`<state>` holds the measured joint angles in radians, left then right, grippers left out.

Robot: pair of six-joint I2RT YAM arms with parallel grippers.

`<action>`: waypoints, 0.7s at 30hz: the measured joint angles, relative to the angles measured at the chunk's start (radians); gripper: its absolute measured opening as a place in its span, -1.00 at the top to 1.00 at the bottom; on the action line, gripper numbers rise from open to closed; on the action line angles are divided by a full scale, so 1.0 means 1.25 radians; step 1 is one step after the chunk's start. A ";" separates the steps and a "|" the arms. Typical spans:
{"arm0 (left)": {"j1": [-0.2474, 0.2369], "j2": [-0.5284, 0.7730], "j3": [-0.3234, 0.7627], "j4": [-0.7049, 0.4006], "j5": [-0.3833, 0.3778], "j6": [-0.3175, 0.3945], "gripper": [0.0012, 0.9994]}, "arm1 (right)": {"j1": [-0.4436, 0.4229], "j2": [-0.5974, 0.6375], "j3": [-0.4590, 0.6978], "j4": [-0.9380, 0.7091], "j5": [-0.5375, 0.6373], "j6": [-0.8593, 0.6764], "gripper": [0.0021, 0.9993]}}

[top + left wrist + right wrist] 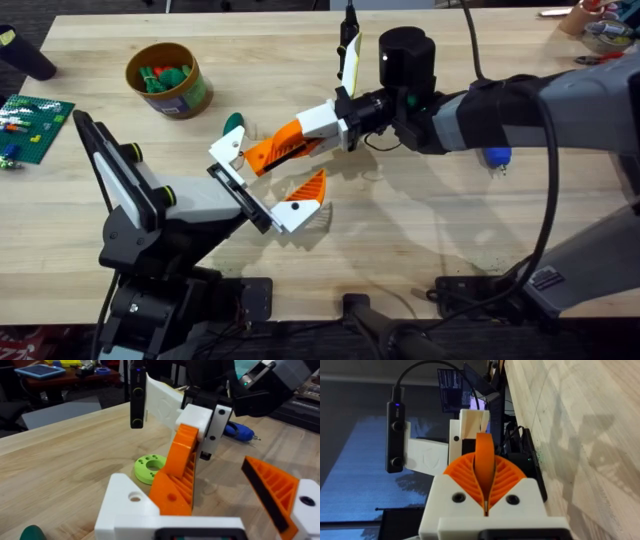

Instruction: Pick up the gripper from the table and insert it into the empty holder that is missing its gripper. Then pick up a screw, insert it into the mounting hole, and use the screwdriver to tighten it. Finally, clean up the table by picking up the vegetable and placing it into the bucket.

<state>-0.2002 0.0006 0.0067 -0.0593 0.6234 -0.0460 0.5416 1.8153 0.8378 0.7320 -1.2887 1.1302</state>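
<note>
Right pincer [335, 128]: closed on the gripper [278, 148], near surface centre.
Left pincer [262, 187]: wide apart, the gripper's end between, at the gripper's 6 o'clock.
Holder: cannot tell.
Vegetable [233, 123]: on the surface [420, 220], at the gripper's 10 o'clock.
Bucket [166, 80]: farther out at 10 o'clock.

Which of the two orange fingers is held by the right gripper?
The gripper, the longer finger, held in the right gripper; the shorter orange triangle is mounted.

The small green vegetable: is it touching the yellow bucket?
Apart. The overhead view shows a strip of bare table between the vegetable and the bucket.
</note>
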 joint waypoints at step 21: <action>0.002 0.000 0.000 0.002 0.017 0.000 -0.97 | -0.018 0.000 0.000 0.059 -0.040 0.011 0.95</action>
<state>-0.1974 0.0007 0.0067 -0.0566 0.6452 -0.0460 0.5195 1.8153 0.8375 0.8060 -1.3391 1.1446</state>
